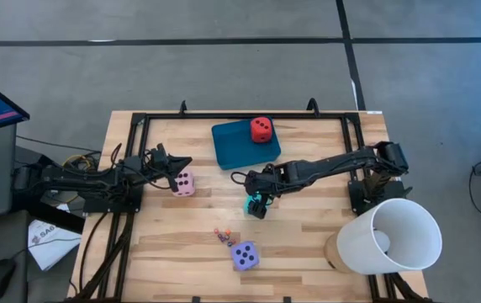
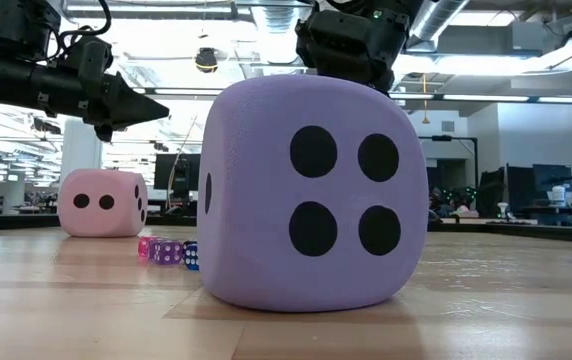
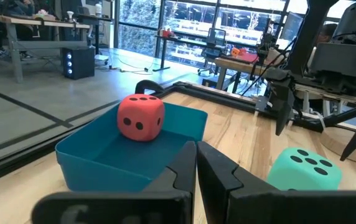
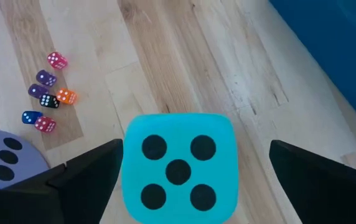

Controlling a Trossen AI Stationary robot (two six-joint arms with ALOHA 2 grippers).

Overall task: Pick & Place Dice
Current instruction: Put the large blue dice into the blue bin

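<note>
The right pincer [image 1: 257,204] hangs over the turquoise die [image 4: 178,168], fingers spread to either side of it and not touching. The left pincer [image 1: 176,168], fingers together, is held well above the level of the pink die [image 1: 183,183]. The red die [image 1: 261,129] rests in the teal tray [image 1: 228,145]; the purple die [image 1: 244,255] lies near the bench's [image 1: 308,244] front edge.

The red die [image 1: 261,129] sits in the teal tray's [image 1: 234,145] far right corner. The pink die [image 1: 183,182] rests on the wooden surface [image 1: 308,227] at mid-left. The turquoise die [image 4: 178,167], five pips up, lies near the centre. The purple die [image 1: 244,255], five pips up, sits at the near edge.
</note>
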